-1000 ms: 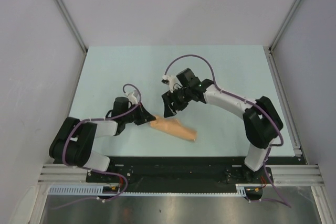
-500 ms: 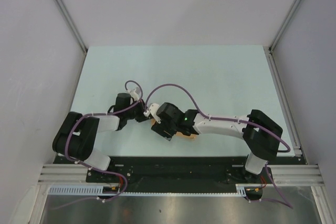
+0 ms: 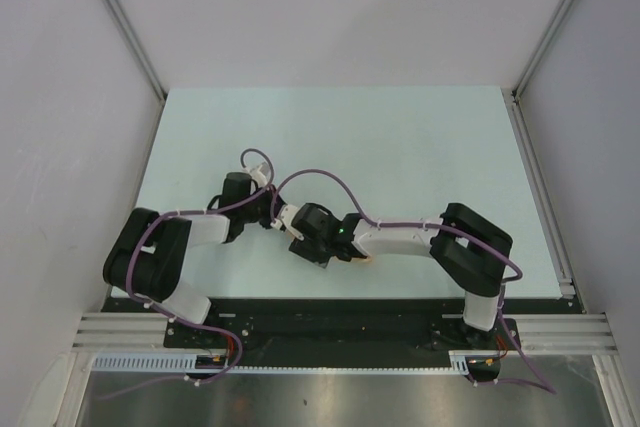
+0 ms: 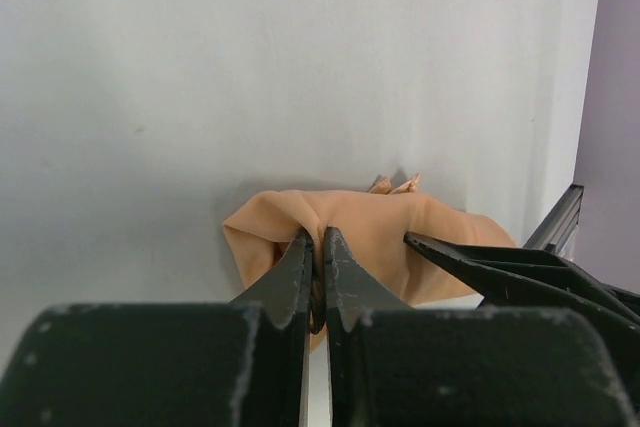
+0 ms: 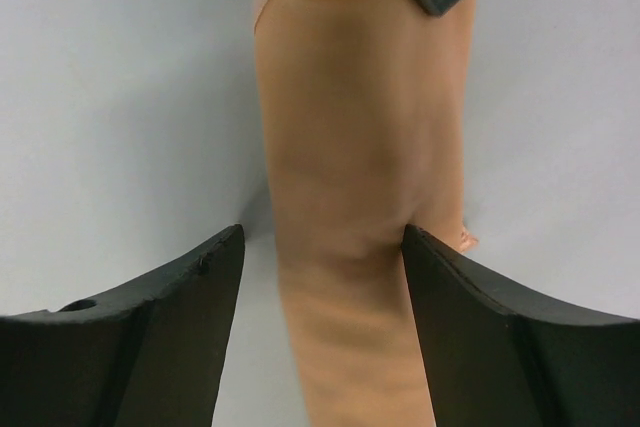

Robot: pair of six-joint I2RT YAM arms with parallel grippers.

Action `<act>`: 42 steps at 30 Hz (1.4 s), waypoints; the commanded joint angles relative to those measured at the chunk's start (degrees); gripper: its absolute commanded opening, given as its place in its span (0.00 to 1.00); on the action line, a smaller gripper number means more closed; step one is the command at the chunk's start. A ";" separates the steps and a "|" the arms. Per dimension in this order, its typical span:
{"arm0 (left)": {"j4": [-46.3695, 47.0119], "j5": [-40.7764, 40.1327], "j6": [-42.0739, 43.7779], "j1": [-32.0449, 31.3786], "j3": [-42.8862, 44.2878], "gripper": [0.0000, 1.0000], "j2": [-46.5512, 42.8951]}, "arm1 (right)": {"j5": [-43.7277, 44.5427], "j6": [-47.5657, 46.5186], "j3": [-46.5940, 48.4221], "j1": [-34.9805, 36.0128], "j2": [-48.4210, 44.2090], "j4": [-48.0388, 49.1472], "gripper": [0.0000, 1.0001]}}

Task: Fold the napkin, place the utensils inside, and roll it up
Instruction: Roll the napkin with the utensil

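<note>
Two black two-finger tools meet at one soft peach-orange cloth napkin [image 5: 350, 147], rolled into a long bundle and lying on the pale worktop [image 3: 400, 137] close to its near edge. Nearest the arm bases, the right tool [image 5: 322, 235] hangs over the napkin's middle with its fingers spread wide, one on each side of the roll. One finger presses into the cloth, but the tool grips nothing. That straddle looks like a set-up for closing across the bundle, or for pinning it while the roll is tightened.

At the napkin's left end, the left tool [image 4: 318, 244] is pinched almost completely together on a raised fold of the cloth. This apparently anchors that end so the roll cannot slip or unwind while the other arm works.

No dark teal utensil is visible. It may be wrapped inside the napkin, but the right arm [image 3: 400, 237] blocks most of the overhead view, so I cannot confirm it. Beyond the napkin the worktop runs on to the grey back wall [image 3: 340, 17].
</note>
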 commanded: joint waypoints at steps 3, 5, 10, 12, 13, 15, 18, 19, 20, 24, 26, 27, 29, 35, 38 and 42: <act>0.77 0.64 -0.17 -0.16 3.16 0.09 -0.18 | 3.12 -2.46 1.67 -1.30 3.25 -0.31 0.69; 0.86 0.81 -0.08 -0.16 3.33 0.15 -0.26 | 1.71 -2.28 1.76 -2.53 3.51 -0.84 0.68; -0.19 0.55 0.01 -0.16 4.03 0.36 -1.40 | -3.91 -1.06 2.46 -5.25 4.30 -2.33 0.59; -2.12 -0.24 0.88 -0.07 5.09 0.47 -2.81 | -7.76 -0.53 3.16 -6.57 4.39 -3.39 0.52; -2.91 -1.46 1.15 0.01 5.44 0.57 -3.34 | -9.27 -0.26 3.52 -7.01 4.48 -3.74 0.50; -5.10 -2.70 2.11 0.28 6.41 0.63 -5.52 | -14.08 0.61 4.31 -8.50 4.39 -4.62 0.43; -6.78 -5.59 3.34 0.54 6.32 0.70 -8.86 | -19.80 1.93 4.84 -10.61 4.13 -5.32 0.39; -6.87 -6.56 3.52 0.54 6.06 0.72 -9.57 | -21.14 2.28 4.92 -11.22 3.87 -5.32 0.38; -6.70 -6.48 3.61 0.54 5.27 0.73 -10.19 | -22.45 2.55 5.01 -12.10 3.69 -5.41 0.38; -3.64 -4.47 2.82 0.45 3.07 0.74 -10.64 | -31.23 4.48 5.63 -16.14 4.04 -5.50 0.37; -1.79 -2.54 1.77 0.10 1.93 0.73 -9.59 | -34.84 4.92 6.42 -18.52 4.91 -5.85 0.36; 0.14 -2.00 1.42 -0.07 1.66 0.73 -9.23 | -35.82 5.10 6.59 -19.13 5.18 -5.85 0.36; 2.08 -1.47 0.71 -0.68 1.31 0.72 -8.01 | -38.01 5.19 7.38 -20.46 6.32 -6.46 0.36; 5.77 0.20 -0.60 -2.00 1.57 0.59 -4.67 | -42.76 6.07 8.70 -23.00 8.61 -6.55 0.36; 6.83 0.64 -1.05 -2.36 1.66 0.52 -3.43 | -44.08 6.24 9.23 -23.80 9.31 -6.55 0.36; 7.54 1.78 -1.57 -2.62 2.01 0.42 -0.89 | -45.58 6.42 9.85 -24.94 10.01 -6.73 0.36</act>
